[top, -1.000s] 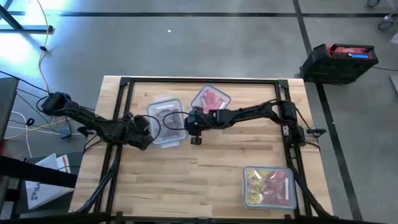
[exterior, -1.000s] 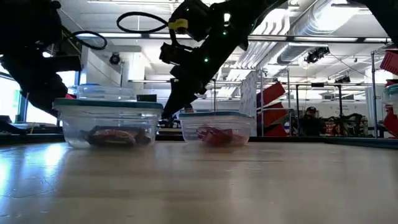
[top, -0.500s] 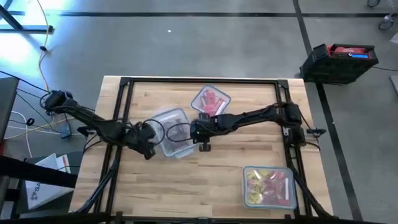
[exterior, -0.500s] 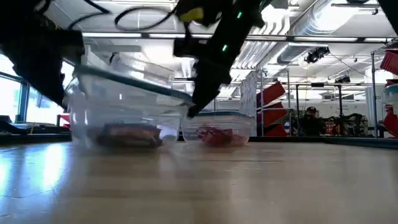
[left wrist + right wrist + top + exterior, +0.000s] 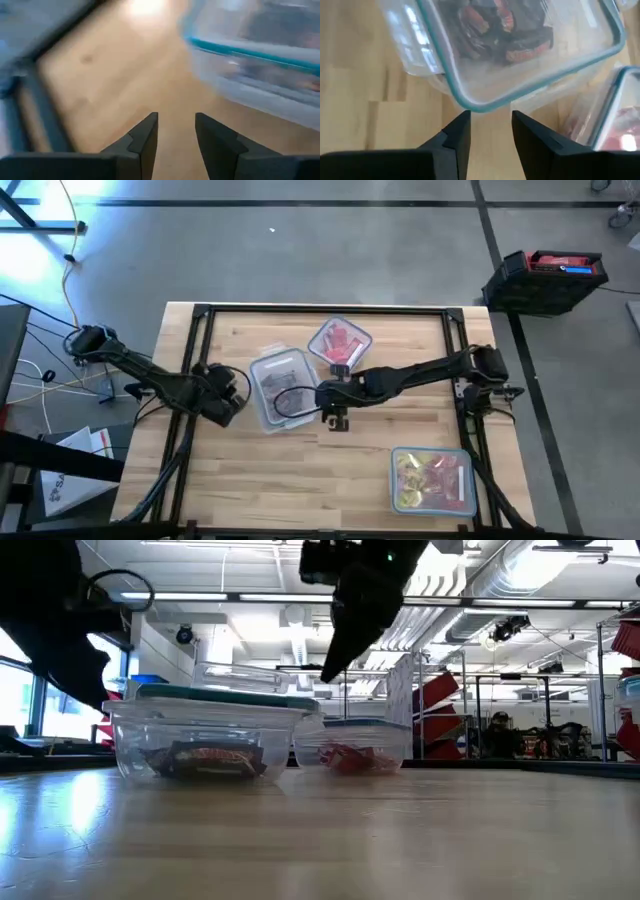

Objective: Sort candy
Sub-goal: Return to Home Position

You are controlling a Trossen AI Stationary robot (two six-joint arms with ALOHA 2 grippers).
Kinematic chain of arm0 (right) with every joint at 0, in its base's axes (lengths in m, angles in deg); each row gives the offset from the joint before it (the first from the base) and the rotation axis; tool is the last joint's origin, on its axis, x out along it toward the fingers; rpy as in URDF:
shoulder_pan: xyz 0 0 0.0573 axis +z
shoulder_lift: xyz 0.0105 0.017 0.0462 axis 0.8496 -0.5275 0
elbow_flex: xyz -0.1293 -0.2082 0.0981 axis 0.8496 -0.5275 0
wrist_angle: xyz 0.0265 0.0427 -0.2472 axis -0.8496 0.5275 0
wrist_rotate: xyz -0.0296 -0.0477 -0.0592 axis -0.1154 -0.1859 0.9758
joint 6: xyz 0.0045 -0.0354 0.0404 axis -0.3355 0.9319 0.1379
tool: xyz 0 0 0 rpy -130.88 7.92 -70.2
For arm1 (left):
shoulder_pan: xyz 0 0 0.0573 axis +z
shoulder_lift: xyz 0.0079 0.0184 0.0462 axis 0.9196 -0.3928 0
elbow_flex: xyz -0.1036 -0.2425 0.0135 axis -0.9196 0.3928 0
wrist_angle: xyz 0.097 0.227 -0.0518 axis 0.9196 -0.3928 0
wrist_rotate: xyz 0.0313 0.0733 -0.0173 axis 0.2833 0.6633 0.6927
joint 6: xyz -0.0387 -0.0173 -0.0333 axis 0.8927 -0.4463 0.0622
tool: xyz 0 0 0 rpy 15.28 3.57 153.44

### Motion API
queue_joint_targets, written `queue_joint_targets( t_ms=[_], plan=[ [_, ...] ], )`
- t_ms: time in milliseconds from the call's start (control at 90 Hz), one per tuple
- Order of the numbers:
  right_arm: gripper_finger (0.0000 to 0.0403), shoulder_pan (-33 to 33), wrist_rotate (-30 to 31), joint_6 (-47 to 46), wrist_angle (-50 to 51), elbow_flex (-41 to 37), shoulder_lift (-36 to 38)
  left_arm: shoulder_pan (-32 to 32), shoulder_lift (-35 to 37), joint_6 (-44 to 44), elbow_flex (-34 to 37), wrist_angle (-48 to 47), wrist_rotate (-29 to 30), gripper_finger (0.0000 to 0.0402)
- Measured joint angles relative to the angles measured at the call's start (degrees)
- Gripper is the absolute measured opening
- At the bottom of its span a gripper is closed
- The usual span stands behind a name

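High view, lidded bin of brown bars mid-table, left gripper just left of it, fingers slightly apart, empty, right gripper just right, fingers slightly apart, empty, red candy in second bin just behind, yellow candy in third bin well off front-right.

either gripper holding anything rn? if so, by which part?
Nothing held: left gripper and right gripper each show only bare table between open fingers.
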Motion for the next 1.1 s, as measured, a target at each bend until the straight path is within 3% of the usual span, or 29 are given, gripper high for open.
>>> queue_joint_targets(
  t_ms=[100, 289, 467, 833, 1011, 1100],
  plan=[
    [0.0114, -1.37, 0.53, 2.04, 0.31, 0.0, -1.57, 3.69, 0.0, 0.08, 2.22, 2.94, 2.6, 0.0109],
    [0.0114, -3.28, -1.02, 8.49, -1.38, -0.04, -5.5, 7.87, 0.0, -12.73, 5.88, 17.78, 7.81, 0.0106],
    [0.0114, -1.93, -1.25, 10.25, -4.26, -0.07, -5.82, 8.35, 0.0, -30.03, 7.77, 31.66, 3.39, 0.0105],
    [0.0114, 3.57, -2.1, 7.29, 1.46, 1.4, -4.85, 5.63, 0.02, -32.36, -0.61, 24.97, -11.53, 0.0106],
    [0.0114, 5.85, -4.58, 2.9, 4.0, 1.42, -4.6, 0.51, 0.02, -31.43, -1.23, 25.77, -15.06, 0.0106],
    [0.0114, 6.76, -6.01, -0.06, 6.12, 1.53, -4.56, -1.08, 0.02, -31.47, -1.24, 22.83, -11.1, 0.0106]
  ],
)
